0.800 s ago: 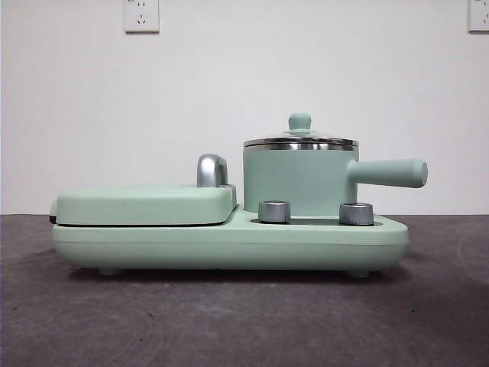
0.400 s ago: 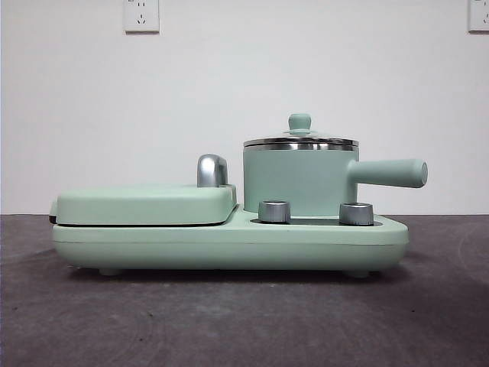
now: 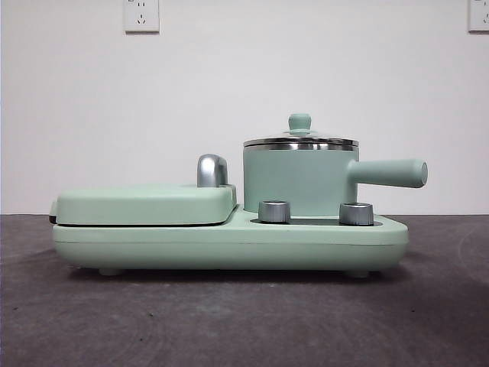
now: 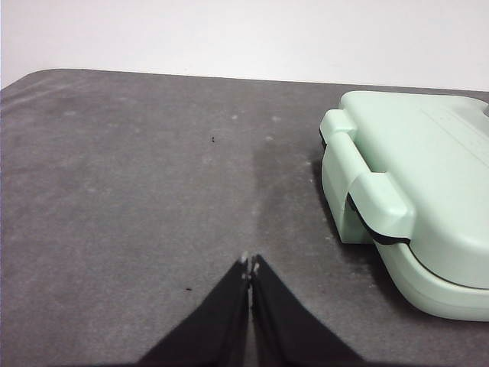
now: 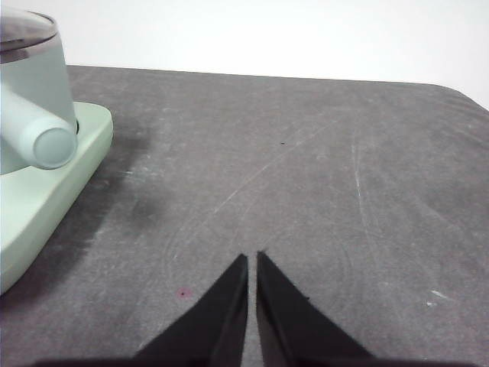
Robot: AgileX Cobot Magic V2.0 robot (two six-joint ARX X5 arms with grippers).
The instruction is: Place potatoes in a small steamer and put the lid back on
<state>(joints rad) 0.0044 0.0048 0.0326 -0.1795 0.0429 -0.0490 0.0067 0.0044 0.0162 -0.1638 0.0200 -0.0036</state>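
Note:
The small steamer [image 3: 299, 182] is a mint-green pot with a steel rim and a straight side handle, standing on the right half of a mint-green base. The lid [image 3: 300, 136], clear glass with a green knob, rests on top of it. The steamer [image 5: 30, 99] and its handle end also show in the right wrist view. The potatoes are out of view. My left gripper [image 4: 250, 262] is shut above bare table, off the griddle end of the appliance. My right gripper [image 5: 252, 258] is shut above bare table, off the steamer's handle end. Neither holds anything.
The appliance base [image 3: 229, 243] carries a flat mint-green griddle cover [image 3: 145, 204] with a chrome handle [image 3: 212, 170] and two steel knobs [image 3: 274, 211]. The griddle end [image 4: 412, 191] shows in the left wrist view. Dark grey table [image 3: 244, 321] runs to a white wall with sockets.

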